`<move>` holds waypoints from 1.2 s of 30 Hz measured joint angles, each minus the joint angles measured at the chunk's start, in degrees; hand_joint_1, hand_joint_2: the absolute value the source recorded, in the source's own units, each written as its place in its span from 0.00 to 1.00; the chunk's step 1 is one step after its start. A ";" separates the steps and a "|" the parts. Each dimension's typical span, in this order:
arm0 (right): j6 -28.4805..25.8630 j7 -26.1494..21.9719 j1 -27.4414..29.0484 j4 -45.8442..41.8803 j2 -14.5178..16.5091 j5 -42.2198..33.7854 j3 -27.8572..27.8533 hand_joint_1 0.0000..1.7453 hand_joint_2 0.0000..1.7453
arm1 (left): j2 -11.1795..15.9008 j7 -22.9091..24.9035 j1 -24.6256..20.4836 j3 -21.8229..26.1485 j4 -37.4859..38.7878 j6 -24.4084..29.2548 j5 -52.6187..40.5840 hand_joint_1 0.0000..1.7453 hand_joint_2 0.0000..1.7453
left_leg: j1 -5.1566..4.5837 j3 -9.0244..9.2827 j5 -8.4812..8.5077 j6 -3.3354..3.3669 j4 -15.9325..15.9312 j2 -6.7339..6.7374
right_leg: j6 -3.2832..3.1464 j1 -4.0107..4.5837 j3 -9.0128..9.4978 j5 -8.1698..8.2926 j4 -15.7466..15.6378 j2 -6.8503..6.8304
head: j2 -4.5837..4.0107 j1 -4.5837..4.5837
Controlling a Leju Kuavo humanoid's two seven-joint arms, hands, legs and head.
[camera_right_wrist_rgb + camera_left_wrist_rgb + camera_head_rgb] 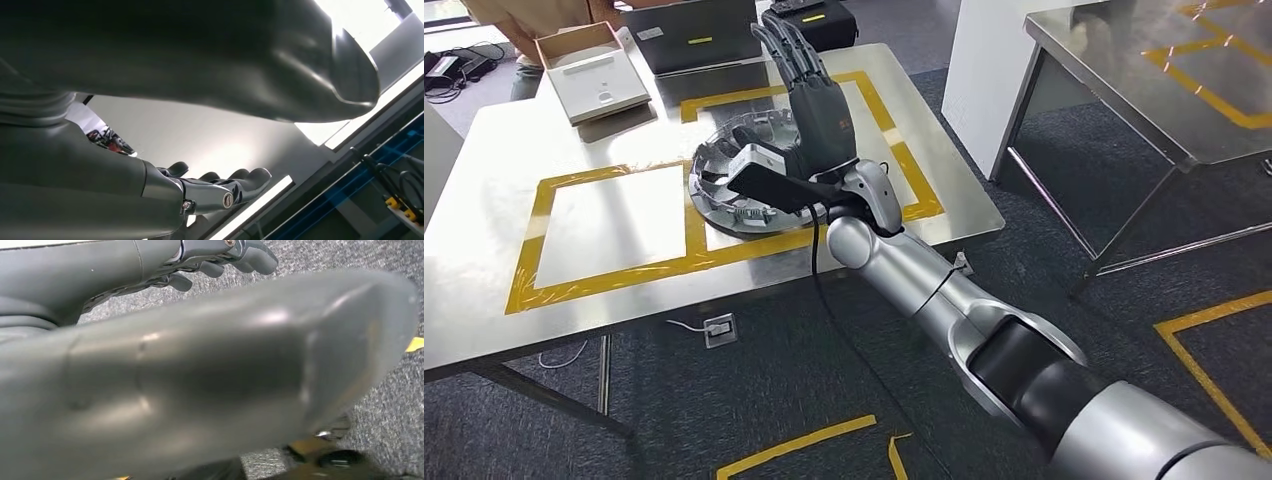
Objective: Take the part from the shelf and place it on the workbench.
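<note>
The part (722,190), a round grey metal casting with ribs, lies flat on the steel workbench (484,200), straddling the yellow tape frames (604,270). My right hand (817,105) is raised over the part's right side with its fingers straight and pointing away, holding nothing. In the right wrist view the right hand (200,192) has its fingers stretched out against the ceiling. My left hand (200,370) hangs over grey carpet with its thick thumb in front and nothing in its grip.
A white open box (589,75) and a dark laptop (689,35) sit at the workbench's far side, where a person (524,25) stands. A second steel table (1144,90) is to the right. Yellow tape marks the carpet (794,445).
</note>
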 joint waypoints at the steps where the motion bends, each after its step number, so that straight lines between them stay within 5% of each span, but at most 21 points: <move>1: 0.05 -0.01 0.09 -0.69 -0.51 -0.11 -0.22 0.00 0.00 | -0.02 0.02 -0.17 0.00 -0.03 -0.01 -0.22 0.00 0.00 | -0.36 1.86 0.65 0.33 -2.97 0.04 | 0.25 0.00 -0.21 0.53 -0.14 -0.04 | 0.00 0.07; 3: 0.26 -0.04 0.13 -1.57 -1.33 -0.43 -0.60 0.00 0.00 | -0.07 0.19 -0.46 0.00 -0.10 -0.08 -0.61 0.00 0.00 | -0.96 2.87 0.88 0.52 -5.61 0.13 | 1.06 -0.22 -0.23 1.66 -0.69 -0.18 | 0.00 0.17; 6: 0.77 -0.14 0.06 -2.09 -2.44 -0.88 -0.91 0.00 0.00 | -0.23 0.43 -0.65 0.00 -0.10 -0.37 -1.08 0.00 0.00 | -0.86 1.70 3.22 1.30 -6.69 0.34 | 2.22 -0.38 -0.45 2.35 -1.62 -0.20 | 0.00 0.14; 8: 1.03 -0.20 -0.04 -2.15 -3.14 -1.04 -1.01 0.00 0.00 | -0.31 0.50 -0.79 0.00 -0.16 -0.46 -1.21 0.00 0.00 | -0.55 0.45 5.14 1.94 -7.36 0.58 | 2.65 -0.40 -1.72 -2.05 1.57 -0.22 | 0.00 0.23; 10: 1.09 -0.19 0.10 -2.16 -3.47 -1.15 -1.01 0.00 0.00 | -0.43 0.54 -0.89 0.00 -0.21 -0.50 -1.29 0.00 0.00 | -0.57 -1.35 6.73 2.25 -7.40 0.71 | 3.08 -0.40 -3.28 -7.77 8.78 -0.29 | 0.00 0.36; 12: 0.95 -0.14 0.64 -2.23 -3.67 -1.24 -1.01 0.00 0.00 | -0.57 0.56 -0.89 0.00 -0.21 -0.52 -1.32 0.00 0.00 | -0.58 -3.24 8.06 2.23 -7.20 0.80 | 3.39 -0.42 -3.21 -8.77 13.95 -0.29 | 0.00 0.38; 13: 0.86 -0.11 0.97 -2.36 -3.76 -1.27 -1.01 0.00 0.00 | -0.61 0.57 -0.88 0.00 -0.21 -0.52 -1.33 0.00 0.00 | -0.56 -4.14 8.66 2.14 -7.06 0.83 | 3.44 -0.43 -1.85 -7.59 13.83 -0.31 | 0.00 0.41; 15: 0.73 -0.08 1.36 -2.86 -3.88 -1.22 -1.01 0.00 0.00 | -0.66 0.59 -0.88 0.00 -0.22 -0.52 -1.35 0.00 0.00 | -0.56 -5.76 9.71 1.77 -6.60 0.84 | 3.34 -0.42 3.70 -5.86 7.96 -0.40 | 0.00 0.45; 17: 0.66 -0.04 1.45 -3.49 -3.92 -1.09 -1.02 0.00 0.00 | -0.73 0.64 -0.93 -0.01 -0.24 -0.52 -1.41 0.00 0.00 | -0.70 -6.67 10.52 1.16 -6.10 0.81 | 2.65 -0.16 8.86 -7.03 0.73 -0.40 | 0.00 0.53; 20: 0.64 0.15 1.67 -3.96 -4.09 -0.93 -1.07 0.00 0.00 | -0.80 0.86 -0.92 0.00 -0.24 -0.52 -1.54 0.00 0.00 | -0.69 -6.88 11.70 0.09 -6.25 0.76 | 1.12 0.08 9.97 -7.38 -1.88 -0.41 | 0.00 0.55; 22: 0.79 0.23 1.58 -3.96 -4.12 -0.85 -1.08 0.00 0.00 | -0.81 0.94 -0.88 0.00 -0.22 -0.52 -1.59 0.00 0.00 | -0.53 -7.77 9.91 -0.63 -4.89 0.62 | 0.18 -0.13 9.09 -6.13 -2.11 -0.57 | 0.00 0.48; 25: 1.07 0.33 1.32 -3.96 -4.12 -0.79 -1.09 0.00 0.00 | -0.84 0.92 -0.89 0.00 -0.21 -0.52 -1.66 0.00 0.00 | -0.16 -10.37 2.18 -1.54 3.89 0.44 | -0.38 -0.32 6.78 -4.07 -2.22 -0.66 | 0.00 0.27; 26: 1.17 0.45 1.29 -3.96 -4.12 -0.72 -1.09 0.00 0.00 | -0.85 0.91 -0.90 0.00 -0.21 -0.52 -1.68 0.00 0.00 | -0.05 -10.85 0.78 -1.74 7.01 0.45 | -0.33 -0.31 5.93 -3.40 -2.21 -0.66 | 0.00 0.27; 28: 1.36 0.91 1.26 -3.94 -4.11 -0.48 -1.09 0.00 0.00 | -0.89 0.89 -0.91 0.00 -0.21 -0.54 -1.68 0.00 0.00 | 0.05 -9.66 1.68 -1.87 9.17 0.45 | -0.11 -0.31 4.17 -2.02 -2.18 -0.66 | 0.00 0.27; 29: 1.44 1.16 1.23 -3.92 -4.10 -0.30 -1.09 0.00 0.00 | -0.90 0.88 -0.93 0.00 -0.23 -0.55 -1.68 0.00 0.00 | 0.09 -7.65 3.19 -1.79 7.46 0.45 | 0.06 -0.31 3.32 -1.32 -2.16 -0.66 | 0.00 0.28; 31: 1.56 1.51 1.06 -3.91 -4.10 0.19 -1.10 0.00 0.00 | -0.90 0.85 -1.06 0.00 -0.28 -0.56 -1.57 0.00 0.00 | 0.01 -1.63 4.02 -1.36 -0.17 0.39 | 0.57 -0.29 2.00 0.01 -2.10 -0.66 | 0.00 0.30; 33: 1.85 1.74 0.81 -3.55 -4.08 0.85 -1.13 0.00 0.00 | -0.91 0.78 -1.15 -0.01 -0.32 -0.52 -1.30 0.00 0.00 | -0.31 2.07 2.94 -0.59 -5.82 0.19 | 1.33 -0.32 1.63 1.16 -2.31 -0.71 | 0.00 0.34; 36: 2.40 2.11 0.61 -1.30 -4.12 1.51 -1.28 0.00 0.00 | -0.95 0.73 -1.08 0.00 -0.30 -0.45 -0.81 0.00 0.00 | -0.56 1.67 3.79 0.89 -7.03 0.15 | 2.56 -0.48 1.58 2.05 -2.86 -0.70 | 0.00 0.12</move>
